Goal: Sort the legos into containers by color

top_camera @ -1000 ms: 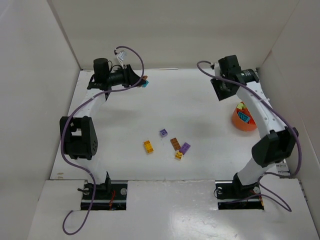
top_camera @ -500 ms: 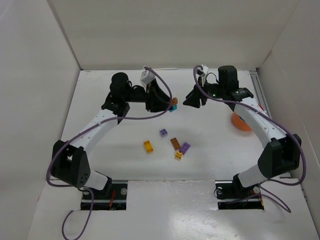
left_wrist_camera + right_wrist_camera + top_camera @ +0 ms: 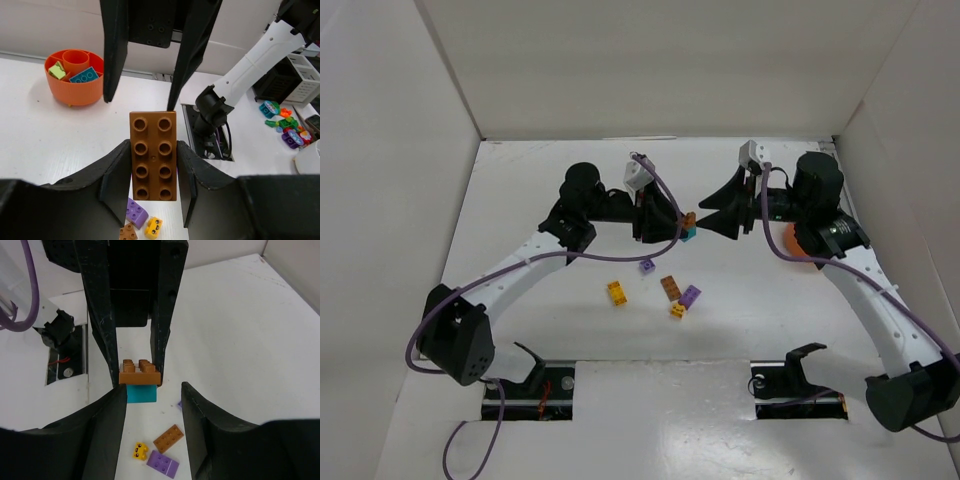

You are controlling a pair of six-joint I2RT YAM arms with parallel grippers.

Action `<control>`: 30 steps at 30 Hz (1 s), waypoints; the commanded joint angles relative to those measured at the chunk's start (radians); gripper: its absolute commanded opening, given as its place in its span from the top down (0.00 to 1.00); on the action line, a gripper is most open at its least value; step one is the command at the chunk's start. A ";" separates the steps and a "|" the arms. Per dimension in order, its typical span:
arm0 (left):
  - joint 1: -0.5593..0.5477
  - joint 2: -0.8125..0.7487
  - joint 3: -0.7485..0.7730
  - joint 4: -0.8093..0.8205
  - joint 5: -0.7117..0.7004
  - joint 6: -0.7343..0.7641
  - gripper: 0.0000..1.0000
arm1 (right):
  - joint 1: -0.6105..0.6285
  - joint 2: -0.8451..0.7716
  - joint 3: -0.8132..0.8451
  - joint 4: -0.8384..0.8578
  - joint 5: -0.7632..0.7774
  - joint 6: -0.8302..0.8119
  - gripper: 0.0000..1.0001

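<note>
Top external view puts the left gripper [image 3: 678,222], clamped on the long sides of a brown lego [image 3: 153,155] with a teal lego [image 3: 141,393] stuck beneath it, nose to nose at mid-frame with the right gripper [image 3: 704,212], which stands part open, empty and lined up on that teal piece. If it bites off-centre or pulls crookedly, I judge the pair could twist free and drop among the loose legos [image 3: 670,286] below, or the two grippers could clash. At the right of the frame the orange bowl [image 3: 796,246] sits mostly hidden behind the right arm, on a plain white bench [image 3: 540,200] boxed in by white panels [image 3: 650,70].
</note>
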 commanded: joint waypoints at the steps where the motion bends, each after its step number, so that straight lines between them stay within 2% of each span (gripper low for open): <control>1: -0.028 -0.076 -0.003 0.058 -0.082 0.030 1.00 | 0.022 -0.028 -0.019 0.061 0.029 0.049 0.47; 8: -0.059 -0.126 -0.032 0.089 -0.147 0.030 1.00 | 0.022 -0.062 -0.063 0.061 0.049 0.081 0.45; 16: -0.059 -0.136 -0.051 0.098 -0.156 0.040 1.00 | 0.085 -0.062 -0.043 0.061 0.110 0.099 0.41; 22: -0.059 -0.163 -0.071 0.118 -0.165 0.040 1.00 | 0.085 -0.043 -0.043 0.061 0.133 0.110 0.38; 30: -0.059 -0.174 -0.081 0.138 -0.175 0.040 1.00 | 0.126 -0.025 -0.034 0.052 0.097 0.081 0.31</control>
